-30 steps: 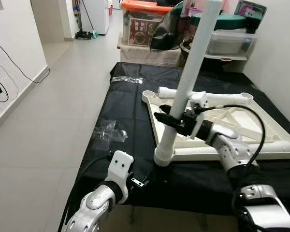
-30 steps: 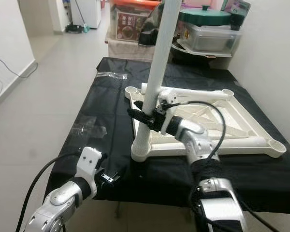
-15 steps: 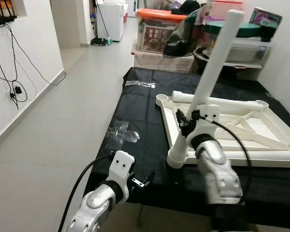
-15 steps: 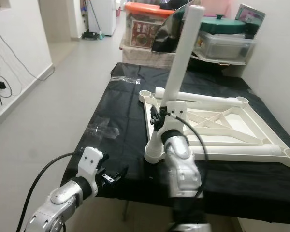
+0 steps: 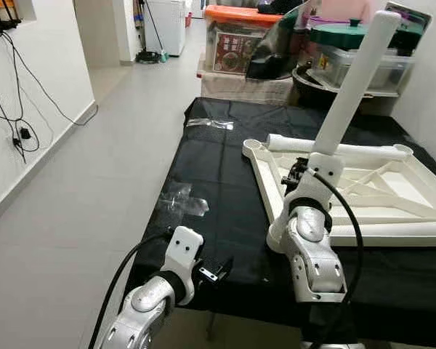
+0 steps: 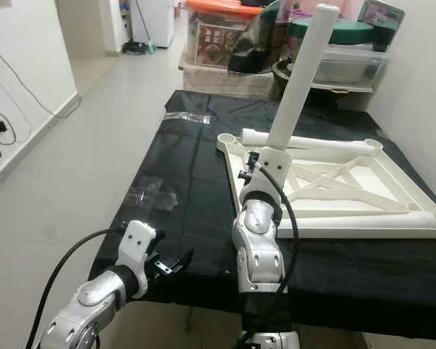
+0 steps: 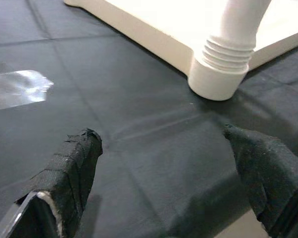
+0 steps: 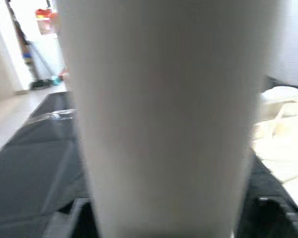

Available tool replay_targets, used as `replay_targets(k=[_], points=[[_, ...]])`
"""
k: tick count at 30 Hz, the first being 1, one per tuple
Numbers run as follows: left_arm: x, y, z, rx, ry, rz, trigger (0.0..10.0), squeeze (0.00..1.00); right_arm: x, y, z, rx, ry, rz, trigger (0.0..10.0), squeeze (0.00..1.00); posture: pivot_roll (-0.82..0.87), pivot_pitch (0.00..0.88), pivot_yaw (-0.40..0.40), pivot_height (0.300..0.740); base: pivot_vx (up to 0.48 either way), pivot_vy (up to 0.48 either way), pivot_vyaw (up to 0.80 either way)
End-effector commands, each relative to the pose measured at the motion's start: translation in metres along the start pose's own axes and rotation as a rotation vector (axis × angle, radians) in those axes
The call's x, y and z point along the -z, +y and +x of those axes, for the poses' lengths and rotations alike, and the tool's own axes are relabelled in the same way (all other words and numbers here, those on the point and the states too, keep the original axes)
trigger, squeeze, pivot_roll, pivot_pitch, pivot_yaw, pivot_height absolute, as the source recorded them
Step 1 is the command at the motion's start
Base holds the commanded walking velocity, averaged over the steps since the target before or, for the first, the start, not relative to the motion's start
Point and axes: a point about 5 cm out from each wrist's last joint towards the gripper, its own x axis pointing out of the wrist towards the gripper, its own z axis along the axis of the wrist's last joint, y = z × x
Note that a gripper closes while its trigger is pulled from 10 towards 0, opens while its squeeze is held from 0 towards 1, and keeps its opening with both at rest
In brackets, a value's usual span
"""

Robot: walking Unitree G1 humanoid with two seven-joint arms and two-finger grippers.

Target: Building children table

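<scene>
A white table frame (image 5: 265, 171) lies upside down on the black cloth. A white table leg (image 5: 349, 94) stands in the socket (image 7: 218, 79) at the frame's near left corner and leans to the right. My right gripper (image 5: 296, 171) is shut on the leg low down, mostly hidden behind its own wrist. In the right wrist view the leg (image 8: 164, 124) sits close up between the dark fingers. My left gripper (image 7: 164, 163) hangs open and empty over the cloth near the front edge, left of the socket. Another white tube (image 5: 334, 147) lies along the frame's far side.
Crumpled clear plastic (image 5: 183, 200) lies on the cloth left of the frame, and more plastic (image 5: 212, 123) lies at the far end. Storage boxes (image 5: 236, 43) and tubs stand behind the table. Bare floor runs along the left, up to a wall with cables (image 5: 18, 134).
The camera has shifted. My right arm has swung from the right of the leg to in front of it, still holding it. The left arm has stayed put.
</scene>
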Motion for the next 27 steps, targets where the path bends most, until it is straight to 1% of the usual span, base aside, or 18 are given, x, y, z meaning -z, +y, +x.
replay_targets(k=[1, 3, 4, 6, 8, 9, 10, 11, 12, 13, 14, 15, 18, 19, 20, 22, 24, 27], points=[[0.004, 0.0, 0.003, 0.012, 0.016, 0.002, 10.0, 0.0, -0.003, 0.006, -0.005, -0.119, -0.014, 0.055, 10.0, 0.23, 0.09, 0.0, -0.072, 0.74, 0.0, 0.0, 0.0], [0.004, 0.0, 0.003, 0.012, 0.016, 0.002, 10.0, 0.0, -0.003, 0.006, -0.005, -0.119, -0.014, 0.055, 10.0, 0.23, 0.09, 0.0, -0.072, 0.74, 0.0, 0.0, 0.0], [0.004, -0.001, 0.005, 0.019, 0.016, 0.001, 10.0, 0.0, -0.003, 0.002, -0.003, -0.178, -0.008, 0.028, 10.0, 0.0, 0.09, 0.0, -0.067, 0.74, 0.0, 0.0, 0.0], [0.004, -0.001, 0.005, 0.019, 0.016, 0.001, 10.0, 0.0, -0.003, 0.002, -0.003, -0.178, -0.008, 0.028, 10.0, 0.0, 0.09, 0.0, -0.067, 0.74, 0.0, 0.0, 0.0], [0.003, -0.002, 0.009, 0.031, 0.014, -0.001, 10.0, 0.0, -0.001, -0.011, 0.003, -0.418, 0.049, -0.007, 10.0, 0.0, 0.08, 0.0, -0.062, 0.74, 0.0, 0.0, 0.0], [0.003, -0.002, 0.009, 0.031, 0.014, -0.001, 10.0, 0.0, -0.001, -0.011, 0.003, -0.418, 0.049, -0.007, 10.0, 0.0, 0.08, 0.0, -0.062, 0.74, 0.0, 0.0, 0.0], [0.002, -0.002, 0.012, 0.034, 0.012, -0.002, 10.0, 0.0, -0.001, -0.02, 0.006, -0.54, 0.082, -0.038, 10.0, 0.0, 0.07, 0.0, -0.056, 0.74, 0.0, 0.0, 0.0], [0.002, -0.003, 0.015, 0.037, 0.009, -0.003, 10.0, 0.0, -0.003, -0.028, 0.011, -0.672, 0.118, -0.026, 10.0, 0.0, 0.07, 0.0, -0.058, 0.74, 0.0, 0.0, 0.0], [0.002, -0.003, 0.015, 0.037, 0.009, -0.003, 10.0, 0.0, -0.003, -0.028, 0.011, -0.672, 0.118, -0.026, 10.0, 0.0, 0.07, 0.0, -0.058, 0.74, 0.0, 0.0, 0.0], [0.001, -0.003, 0.018, 0.041, 0.006, -0.003, 10.0, 0.0, -0.007, -0.034, 0.015, -0.789, 0.141, -0.012, 10.0, 0.0, 0.07, 0.0, -0.059, 0.74, 0.0, 0.0, 0.0], [0.001, -0.003, 0.02, 0.043, 0.005, -0.003, 10.0, 0.0, -0.01, -0.037, 0.018, -0.858, 0.152, 0.004, 10.0, 0.0, 0.07, 0.0, -0.059, 0.74, 0.0, 0.0, 0.0], [0.001, -0.003, 0.02, 0.043, 0.005, -0.003, 10.0, 0.0, -0.01, -0.037, 0.018, -0.858, 0.152, 0.004, 10.0, 0.0, 0.07, 0.0, -0.059, 0.74, 0.0, 0.0, 0.0], [-0.001, -0.004, 0.023, 0.047, 0.001, -0.006, 10.0, 0.0, -0.019, -0.035, 0.016, -1.069, 0.147, 0.036, 10.0, 0.0, 0.07, 0.0, -0.055, 0.74, 0.0, 0.0, 0.0], [-0.001, -0.004, 0.023, 0.047, 0.001, -0.006, 10.0, 0.0, -0.019, -0.035, 0.016, -1.069, 0.147, 0.036, 10.0, 0.0, 0.07, 0.0, -0.055, 0.74, 0.0, 0.0, 0.0], [-0.002, -0.003, 0.026, 0.053, 0.0, -0.007, 10.0, 0.0, -0.022, -0.034, 0.014, -1.192, 0.161, 0.071, 10.0, 0.0, 0.08, 0.0, -0.06, 0.74, 0.0, 0.0, 0.0], [-0.002, -0.003, 0.026, 0.053, 0.0, -0.007, 10.0, 0.0, -0.022, -0.034, 0.014, -1.192, 0.161, 0.071, 10.0, 0.0, 0.08, 0.0, -0.06, 0.74, 0.0, 0.0, 0.0], [-0.003, -0.002, 0.029, 0.061, -0.003, -0.005, 10.0, 0.0, -0.023, -0.033, 0.014, -1.276, 0.182, 0.083, 10.0, 0.0, 0.09, 0.0, -0.058, 0.74, 0.0, 0.0, 0.0], [-0.005, -0.001, 0.031, 0.065, -0.005, 0.0, 10.0, 0.0, -0.024, -0.032, 0.015, -1.307, 0.182, 0.08, 10.0, 0.0, 0.09, 0.0, -0.059, 0.74, 0.0, 0.0, 0.0]])
